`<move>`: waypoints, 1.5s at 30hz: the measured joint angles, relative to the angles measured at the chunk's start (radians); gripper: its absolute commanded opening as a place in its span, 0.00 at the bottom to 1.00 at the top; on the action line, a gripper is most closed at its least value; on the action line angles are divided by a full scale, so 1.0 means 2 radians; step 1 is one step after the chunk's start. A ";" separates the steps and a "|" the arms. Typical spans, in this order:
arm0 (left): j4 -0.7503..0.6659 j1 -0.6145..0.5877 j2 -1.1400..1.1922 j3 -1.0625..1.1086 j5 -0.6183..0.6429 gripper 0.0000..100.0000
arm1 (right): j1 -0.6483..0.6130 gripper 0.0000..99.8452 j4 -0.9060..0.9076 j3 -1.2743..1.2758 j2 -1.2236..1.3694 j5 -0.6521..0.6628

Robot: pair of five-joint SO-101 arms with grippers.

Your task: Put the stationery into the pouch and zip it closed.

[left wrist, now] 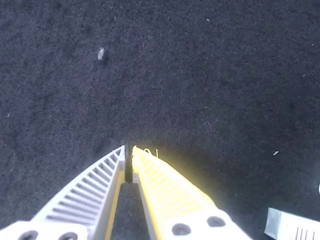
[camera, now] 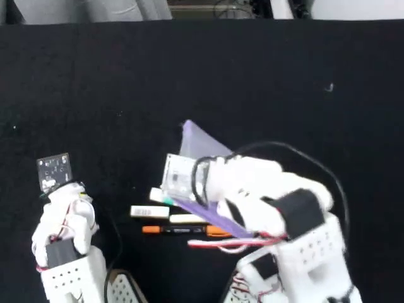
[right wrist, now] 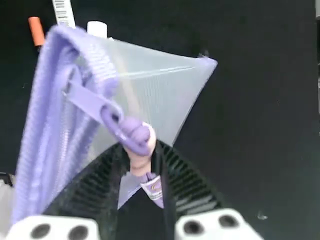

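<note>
The purple mesh pouch [camera: 201,144] is held up off the black table, and my right gripper [right wrist: 139,150] is shut on its end by the zipper. Its purple zipper band [right wrist: 50,125] and pull tab [right wrist: 95,102] run along one side of the pouch [right wrist: 155,75]. Loose stationery lies beside and under it: a white labelled stick [camera: 149,211], an orange pen [camera: 177,230], a white piece [camera: 188,219] and a teal-capped marker [camera: 160,197]. My left gripper [left wrist: 128,149] is shut with nothing in it, low over bare table; the left arm [camera: 63,218] is at the front left.
A white labelled item [left wrist: 292,225] lies near my left gripper. The black table [camera: 303,95] is bare across the back and right. The right arm [camera: 278,208] and its cable [camera: 315,165] hang over the stationery.
</note>
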 measured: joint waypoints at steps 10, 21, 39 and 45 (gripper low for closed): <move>0.000 0.000 0.000 0.000 0.000 0.03 | 0.002 0.01 -0.104 0.078 0.008 -0.027; 0.000 0.000 0.000 0.000 0.000 0.03 | 0.002 0.01 -0.148 0.094 0.008 -0.029; -0.059 0.028 0.000 0.000 0.000 0.03 | 0.002 0.01 -0.265 0.190 0.008 -0.078; -0.155 0.122 0.000 0.000 -0.002 0.04 | 0.002 0.01 -0.264 0.190 0.008 -0.078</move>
